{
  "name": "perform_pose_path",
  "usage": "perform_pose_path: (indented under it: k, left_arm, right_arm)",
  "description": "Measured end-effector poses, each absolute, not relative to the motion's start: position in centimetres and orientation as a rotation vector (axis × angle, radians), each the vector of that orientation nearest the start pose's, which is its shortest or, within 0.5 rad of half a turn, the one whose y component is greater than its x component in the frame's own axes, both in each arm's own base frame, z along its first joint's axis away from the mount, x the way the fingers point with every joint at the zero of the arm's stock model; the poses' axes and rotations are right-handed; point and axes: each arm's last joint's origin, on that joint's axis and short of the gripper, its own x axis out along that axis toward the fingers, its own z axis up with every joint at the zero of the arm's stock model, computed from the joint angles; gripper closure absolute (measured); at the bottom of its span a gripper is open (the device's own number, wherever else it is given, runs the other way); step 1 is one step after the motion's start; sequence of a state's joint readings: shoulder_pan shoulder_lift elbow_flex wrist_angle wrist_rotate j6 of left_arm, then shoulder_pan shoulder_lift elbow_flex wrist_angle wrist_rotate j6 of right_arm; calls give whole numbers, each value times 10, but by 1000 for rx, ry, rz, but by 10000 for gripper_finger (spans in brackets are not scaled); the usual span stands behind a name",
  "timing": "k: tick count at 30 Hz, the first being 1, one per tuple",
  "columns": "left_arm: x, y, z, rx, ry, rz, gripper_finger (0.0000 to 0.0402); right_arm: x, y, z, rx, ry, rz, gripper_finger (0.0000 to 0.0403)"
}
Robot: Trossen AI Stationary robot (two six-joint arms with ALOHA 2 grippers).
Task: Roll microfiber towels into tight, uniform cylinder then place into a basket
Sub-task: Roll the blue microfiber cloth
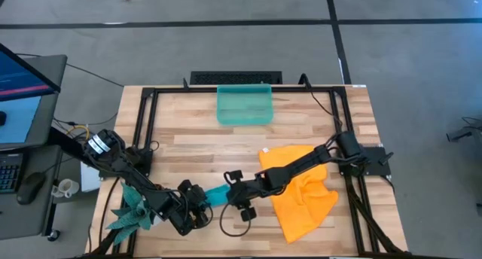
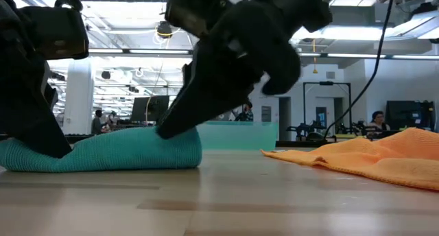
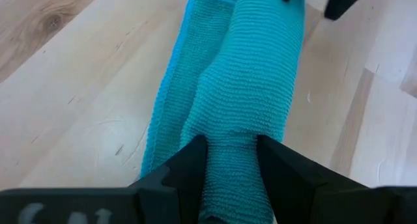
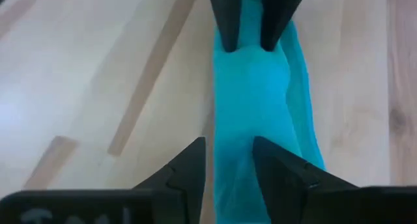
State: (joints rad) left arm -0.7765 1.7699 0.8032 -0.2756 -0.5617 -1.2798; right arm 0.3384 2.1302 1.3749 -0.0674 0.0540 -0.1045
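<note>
The teal towel (image 1: 217,193) is only partly rolled into a cylinder and lies on the surface (image 1: 188,142) between the two hands, so rolling isn't done yet for this one; it has yet to reach the basket (image 1: 244,105), far beyond both hands at the surface's back edge. The left hand (image 3: 232,160) pinches one end of the roll. The right hand (image 4: 229,160) straddles the other end, fingers narrowly spread against the cloth. The orange towel (image 1: 301,191) lies unrolled beneath the right arm.

Ribbed teal cloth towel (image 3: 254,87) (matt) on smooth wood table (image 3: 65,87).
</note>
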Motion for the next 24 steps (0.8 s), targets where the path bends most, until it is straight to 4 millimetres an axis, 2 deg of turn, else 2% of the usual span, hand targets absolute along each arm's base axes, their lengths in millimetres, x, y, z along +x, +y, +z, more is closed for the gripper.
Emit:
perform_pose_path:
  k: [4,13,16,24]
  left_arm:
    - [218,-193,107,-405,877,425,264]
    - [218,-193,110,-398,871,409,264]
    - [218,-193,116,-387,863,388,264]
    - [213,-190,142,-355,849,292,264]
  right_arm:
    - [422,139,121,-209,842,268,275]
    - [431,116,100,96,928,175,305]
    - [432,114,97,151,948,173,314]
    - [431,114,98,158,943,178,329]
